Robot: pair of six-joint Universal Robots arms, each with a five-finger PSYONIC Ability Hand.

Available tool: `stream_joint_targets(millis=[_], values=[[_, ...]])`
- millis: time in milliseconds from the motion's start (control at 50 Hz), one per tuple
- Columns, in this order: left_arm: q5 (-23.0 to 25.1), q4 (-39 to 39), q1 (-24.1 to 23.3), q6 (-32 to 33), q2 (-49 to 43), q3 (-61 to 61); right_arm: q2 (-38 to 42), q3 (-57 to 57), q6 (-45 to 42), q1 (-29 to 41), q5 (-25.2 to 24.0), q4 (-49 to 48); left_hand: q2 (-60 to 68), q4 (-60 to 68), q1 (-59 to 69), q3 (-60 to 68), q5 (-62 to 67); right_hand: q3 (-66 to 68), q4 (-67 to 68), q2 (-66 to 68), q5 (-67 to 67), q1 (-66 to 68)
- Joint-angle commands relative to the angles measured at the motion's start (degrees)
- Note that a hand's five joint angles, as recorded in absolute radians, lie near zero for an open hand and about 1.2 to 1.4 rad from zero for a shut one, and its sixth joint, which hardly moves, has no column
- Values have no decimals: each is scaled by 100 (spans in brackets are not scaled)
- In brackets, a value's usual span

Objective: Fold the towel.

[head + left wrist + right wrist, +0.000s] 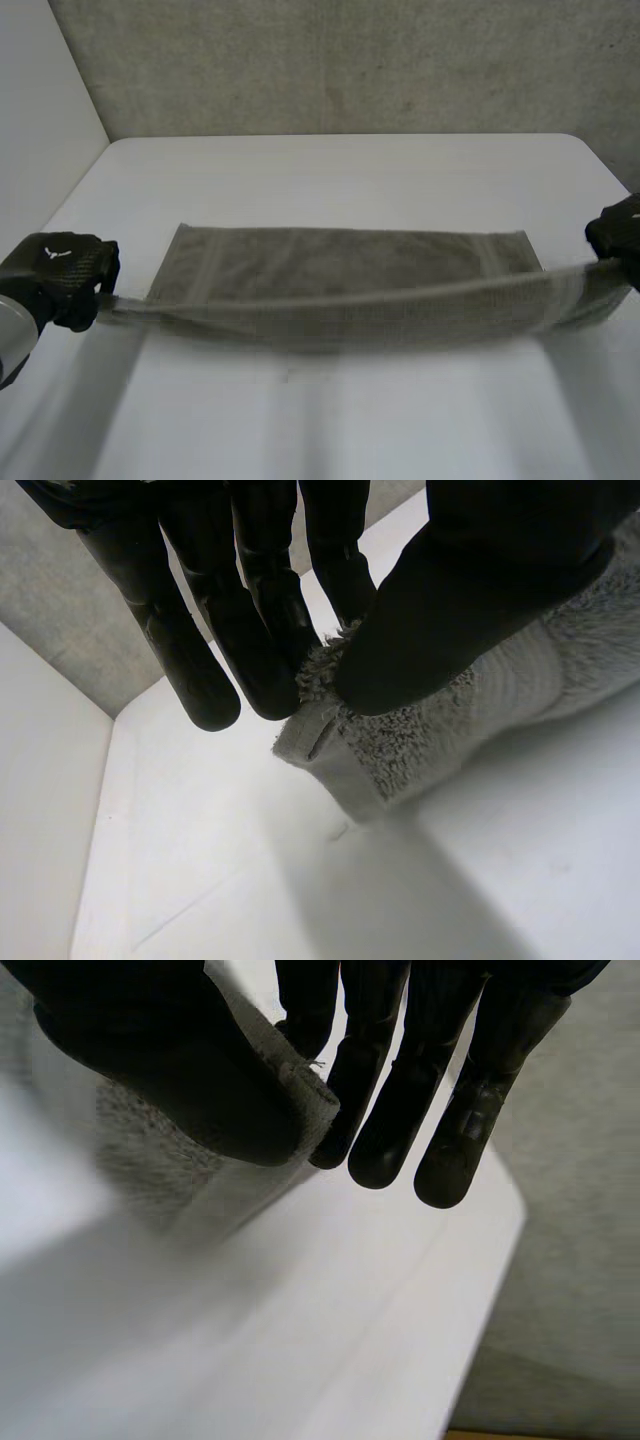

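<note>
On the white table [350,170] a grey towel [340,262] lies with its far part flat and its near edge lifted, stretched between the left hand [60,278], pinching one end corner between thumb and fingers, and the right hand [618,232], pinching the other likewise.

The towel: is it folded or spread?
Half-way: the towel lies flat on the table at its far side; its near edge hangs lifted between the left robot hand and right robot hand, each pinching a corner.
</note>
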Motion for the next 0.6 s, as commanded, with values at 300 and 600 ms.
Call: stream_joint_targets(millis=[300, 600], values=[[-84, 616, -733, -442, -4473, 4049, 4135, -3219, 1310, 931, 902, -1814, 1029, 1023, 1317, 1024, 1133, 1038, 1024, 1052, 1069, 20], [-374, 537, -1015, -469, -6085, 6409, 5077, -4496, 1301, 1107, 1546, -1832, 1029, 1023, 1317, 1024, 1133, 1038, 1024, 1052, 1069, 20]])
